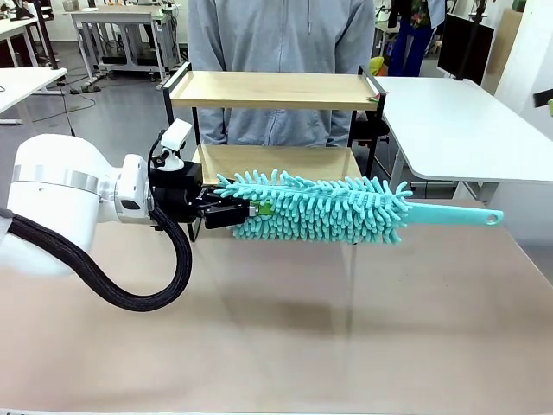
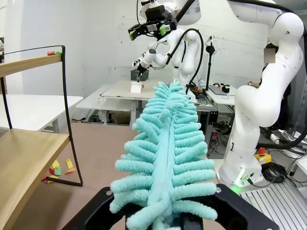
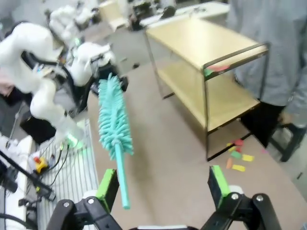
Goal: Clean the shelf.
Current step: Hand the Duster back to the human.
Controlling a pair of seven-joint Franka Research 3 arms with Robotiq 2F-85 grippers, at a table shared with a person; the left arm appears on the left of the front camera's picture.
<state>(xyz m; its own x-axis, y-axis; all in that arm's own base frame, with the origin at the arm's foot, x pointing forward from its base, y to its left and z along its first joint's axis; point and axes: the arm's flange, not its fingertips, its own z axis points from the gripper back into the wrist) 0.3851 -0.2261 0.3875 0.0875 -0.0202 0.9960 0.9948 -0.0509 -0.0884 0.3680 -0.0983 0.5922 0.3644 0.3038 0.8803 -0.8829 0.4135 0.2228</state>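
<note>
While the left claw (image 1: 226, 212) pinches the fluffy end of a teal duster (image 1: 324, 207) and holds it level above the brown counter (image 1: 276, 328), the duster's bare handle points toward the counter's right edge. The shelf (image 1: 275, 91) stands at the far edge, just behind the duster, with a person in grey (image 1: 281, 35) behind it. The right claw (image 3: 163, 184) hangs spread wide above the counter, higher than the duster and clear of it.

Illumination was bright, even and overhead. A soft shadow lay on the brown table top (image 1: 285, 346) beneath the fluffy turquoise microfibre duster (image 1: 324, 209). The right wrist view was motion-blurred throughout; wrist views bowed at their edges.
</note>
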